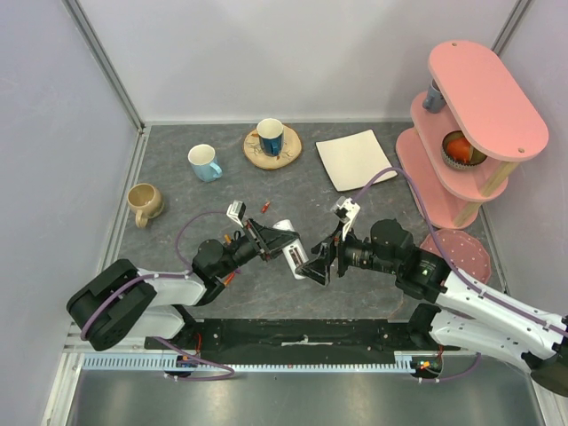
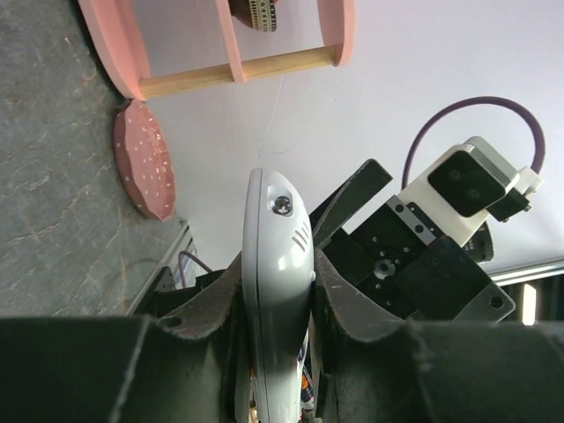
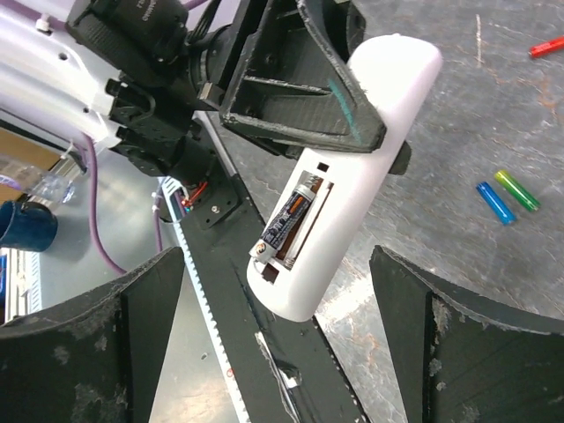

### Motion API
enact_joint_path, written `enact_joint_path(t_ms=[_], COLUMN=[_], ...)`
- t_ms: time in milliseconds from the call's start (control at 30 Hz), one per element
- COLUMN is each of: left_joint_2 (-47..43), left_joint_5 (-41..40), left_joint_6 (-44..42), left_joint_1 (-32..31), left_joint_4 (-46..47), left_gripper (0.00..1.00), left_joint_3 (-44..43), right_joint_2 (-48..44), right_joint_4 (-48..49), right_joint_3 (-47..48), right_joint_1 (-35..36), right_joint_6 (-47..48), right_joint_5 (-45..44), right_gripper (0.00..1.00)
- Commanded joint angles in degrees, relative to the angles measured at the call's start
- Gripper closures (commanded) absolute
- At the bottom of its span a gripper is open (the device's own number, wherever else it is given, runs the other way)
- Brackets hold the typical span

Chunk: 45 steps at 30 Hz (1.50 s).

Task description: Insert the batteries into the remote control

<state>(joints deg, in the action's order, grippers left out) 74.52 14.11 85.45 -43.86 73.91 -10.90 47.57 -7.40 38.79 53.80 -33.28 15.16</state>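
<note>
The remote control point(image 3: 370, 150) is a white bar held off the table by my left gripper point(image 2: 278, 300), which is shut on its sides. Its back faces my right wrist camera, where the open compartment holds one dark battery with an orange band point(image 3: 295, 216). My right gripper point(image 3: 282, 352) stands open with the remote's lower end between its fingers point(image 3: 132, 326). Loose batteries lie on the table: a blue one point(image 3: 495, 203), a green-yellow one point(image 3: 517, 189) and a red one point(image 3: 546, 46). From above, the remote point(image 1: 291, 251) sits between the left gripper point(image 1: 275, 241) and the right gripper point(image 1: 321, 257).
A beige mug point(image 1: 144, 202), a light blue mug point(image 1: 204, 162) and a dark blue mug on a wooden coaster point(image 1: 271, 138) stand at the back. A white square plate point(image 1: 355, 158), a pink shelf stand point(image 1: 470, 115) and a pink disc point(image 1: 461, 253) lie to the right.
</note>
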Motion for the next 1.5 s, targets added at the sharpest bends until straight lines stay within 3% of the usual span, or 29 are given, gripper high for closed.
enact_joint_path(t_ms=[0, 467, 1100, 1467], left_joint_2=[-1.66, -4.12, -5.09, -5.44], left_joint_5=[1.97, 7.33, 8.83, 9.88], left_joint_6=[1.91, -0.46, -2.13, -2.48], left_joint_1=[-0.18, -0.18, -0.18, -0.27], left_joint_4=[21.37, 21.54, 21.45, 21.45], left_gripper=[0.98, 0.98, 0.98, 0.98], left_joint_3=[-2.55, -3.78, -3.43, -3.52], right_joint_2=[-1.16, -1.43, 0.68, 3.84], right_joint_4=[9.15, 11.53, 13.73, 13.55], right_joint_3=[-1.96, -4.16, -4.68, -3.98], right_joint_1=[-0.36, -2.47, -3.88, -3.88], right_joint_6=[-1.35, -0.04, -0.56, -0.56], right_joint_5=[4.35, 9.54, 17.62, 16.92], right_gripper=[0.07, 0.18, 0.2, 0.25])
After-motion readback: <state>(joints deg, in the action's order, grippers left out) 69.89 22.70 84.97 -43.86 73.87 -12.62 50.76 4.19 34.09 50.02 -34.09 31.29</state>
